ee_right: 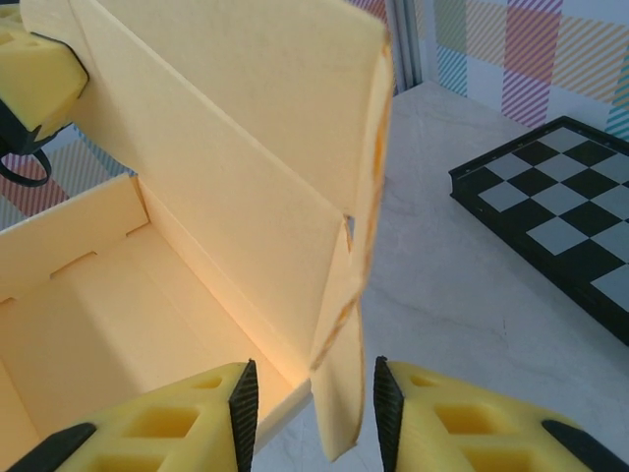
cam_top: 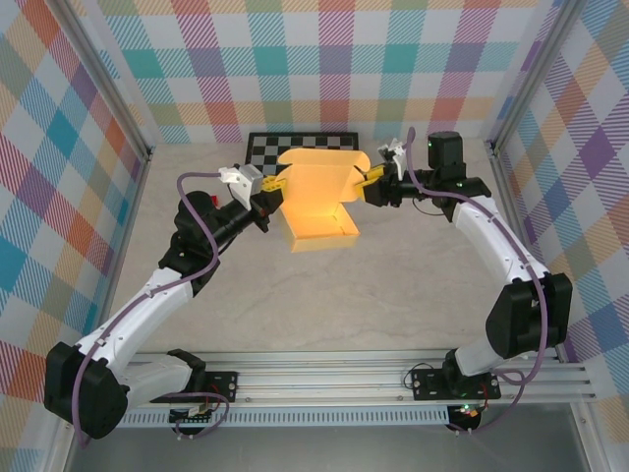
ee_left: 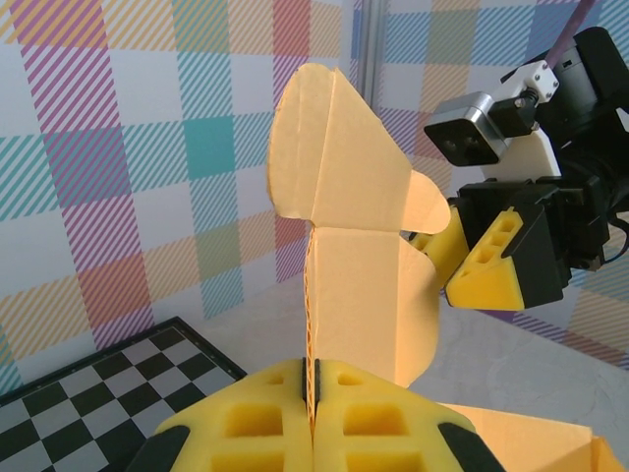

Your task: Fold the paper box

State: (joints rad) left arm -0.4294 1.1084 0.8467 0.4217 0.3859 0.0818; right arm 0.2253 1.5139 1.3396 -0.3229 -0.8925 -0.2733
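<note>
While left gripper point(ee_left: 313, 393) clamps paper box point(cam_top: 319, 202) lid, right gripper point(ee_right: 312, 408), jaws apart astride side flap, should press flap inward squarely.

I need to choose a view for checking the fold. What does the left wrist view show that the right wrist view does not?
Left wrist view: the left hand shut on a thin edge of the box, the lid's rounded tab above it, and the right hand seen from outside. Right wrist view: the box's hollow inside, and the right hand's fingers apart with a side flap hanging loose between them. Both: the box, the checkerboard, the pale table and the plaid wall.
</note>
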